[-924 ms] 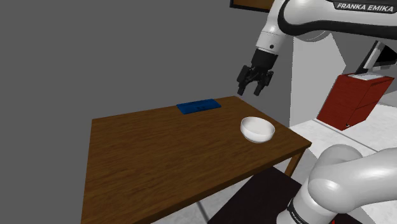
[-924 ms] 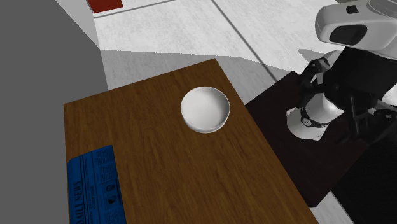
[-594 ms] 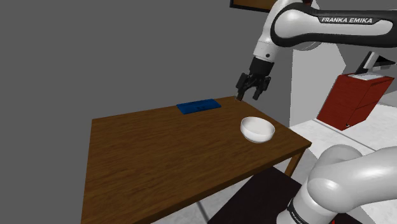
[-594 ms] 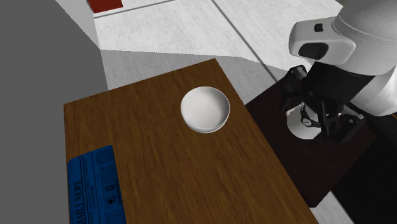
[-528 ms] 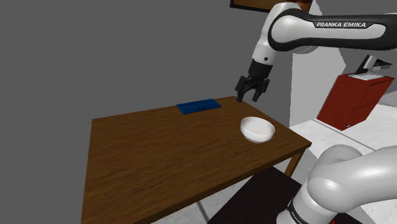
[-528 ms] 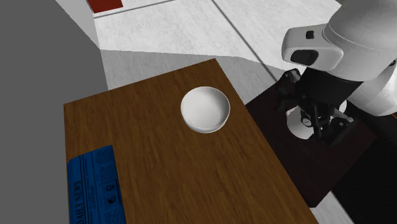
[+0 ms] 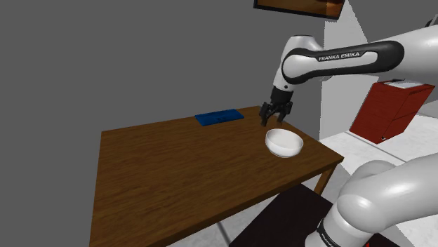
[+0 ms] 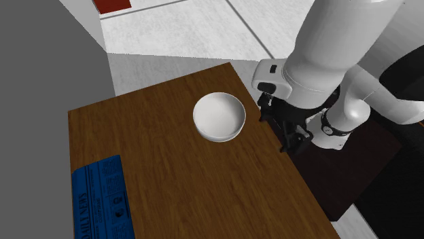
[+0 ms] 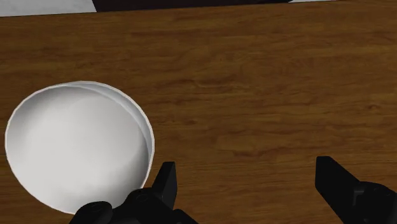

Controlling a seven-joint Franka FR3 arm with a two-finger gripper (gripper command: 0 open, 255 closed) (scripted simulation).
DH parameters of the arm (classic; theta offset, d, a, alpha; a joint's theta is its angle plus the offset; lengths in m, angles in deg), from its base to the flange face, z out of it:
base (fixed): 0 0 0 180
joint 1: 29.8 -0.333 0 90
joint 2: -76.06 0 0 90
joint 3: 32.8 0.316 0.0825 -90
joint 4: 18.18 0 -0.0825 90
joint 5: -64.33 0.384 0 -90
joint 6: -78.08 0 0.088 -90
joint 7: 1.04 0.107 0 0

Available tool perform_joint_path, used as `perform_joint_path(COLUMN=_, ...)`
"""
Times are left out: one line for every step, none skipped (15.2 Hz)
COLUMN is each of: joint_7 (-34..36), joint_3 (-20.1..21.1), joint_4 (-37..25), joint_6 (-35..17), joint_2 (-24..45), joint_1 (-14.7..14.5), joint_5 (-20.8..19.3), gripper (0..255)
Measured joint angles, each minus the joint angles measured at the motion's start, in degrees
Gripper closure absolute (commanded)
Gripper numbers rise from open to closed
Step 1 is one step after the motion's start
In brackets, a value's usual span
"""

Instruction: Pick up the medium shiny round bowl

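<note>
1. Since the earlier shoulder picture, the white arm has swung down and out over the table, and the all-black two-finger gripper (image 7: 275,122) now hangs low, close above the bowl's 11 o'clock side rather than high over the table's far edge.
2. The bowl and the blue sheet lie where they lay before.
3. The surface is a dark brown wooden table (image 7: 175,168) with a plain grained top.
4. The plain white round bowl (image 7: 283,142) stands upright on it, near the edge at 3 o'clock in the shoulder view and towards 1 o'clock of the tabletop in the second exterior view (image 8: 219,117).
5. A flat blue printed sheet (image 7: 218,116) lies at the table's far edge, at about 10 o'clock from the bowl in the shoulder view and well apart from it.
6. A plain grey wall (image 7: 140,56) stands behind the table, and a red cabinet (image 7: 389,109) stands at 3 o'clock on a pale floor (image 8: 204,27).
7. The dark box stand (image 8: 353,176) sits just beyond the table's edge, at 4 o'clock from the bowl in the second exterior view.
8. In that view the gripper (image 8: 289,132) is at the bowl's 3 o'clock, just beside the rim.
9. In the wrist view the gripper (image 9: 251,184) has its fingers (image 9: 167,181) spread wide, with bare wood (image 9: 254,83) between them.
10. The bowl (image 9: 76,146) lies outside one finger, not between the two, and the claw holds nothing.
</note>
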Motion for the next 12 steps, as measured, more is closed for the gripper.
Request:
perform_joint_path(joint_7=-0.3, joint_3=-0.3, joint_4=0.3, joint_6=-1.5, joint_2=1.4, joint_1=0.2, joint_5=-0.6, gripper=0)
perform_joint_path(joint_7=-0.9, joint_3=-0.8, joint_4=1.1, joint_6=-3.5, joint_2=2.7, joint_1=0.7, joint_5=-1.3, gripper=0)
perform_joint_path(joint_7=-1.3, joint_3=-1.3, joint_4=1.5, joint_6=-5.1, joint_2=4.0, joint_1=1.1, joint_5=-2.0, gripper=0)
perform_joint_path(joint_7=-1.7, joint_3=-1.7, joint_4=1.6, joint_6=-6.3, joint_2=5.2, joint_1=1.5, joint_5=-2.7, gripper=0)
perform_joint_path(joint_7=-2.1, joint_3=-2.2, joint_4=1.5, joint_6=-8.2, joint_2=7.3, joint_1=1.7, joint_5=-3.2, gripper=0)
perform_joint_path(joint_7=-2.4, joint_3=-2.6, joint_4=2.0, joint_6=-10.2, joint_2=9.0, joint_1=2.1, joint_5=-3.8, gripper=0)
perform_joint_path(joint_7=-2.7, joint_3=-3.0, joint_4=2.5, joint_6=-11.9, joint_2=10.3, joint_1=2.5, joint_5=-4.5, gripper=0)
perform_joint_path(joint_7=-3.2, joint_3=-3.5, joint_4=2.3, joint_6=-13.6, joint_2=12.2, joint_1=2.8, joint_5=-5.1, gripper=0)
perform_joint_path(joint_7=-3.7, joint_3=-4.1, joint_4=2.4, joint_6=-14.9, joint_2=13.5, joint_1=3.4, joint_5=-5.8, gripper=0)
perform_joint_path(joint_7=-4.3, joint_3=-4.7, joint_4=2.3, joint_6=-16.2, joint_2=15.0, joint_1=3.8, joint_5=-6.5, gripper=0)
perform_joint_path(joint_7=-4.4, joint_3=-5.0, joint_4=1.9, joint_6=-17.4, joint_2=16.7, joint_1=4.1, joint_5=-7.0, gripper=0)
perform_joint_path(joint_7=-4.7, joint_3=-5.6, joint_4=2.5, joint_6=-19.6, joint_2=18.4, joint_1=4.5, joint_5=-7.6, gripper=0)
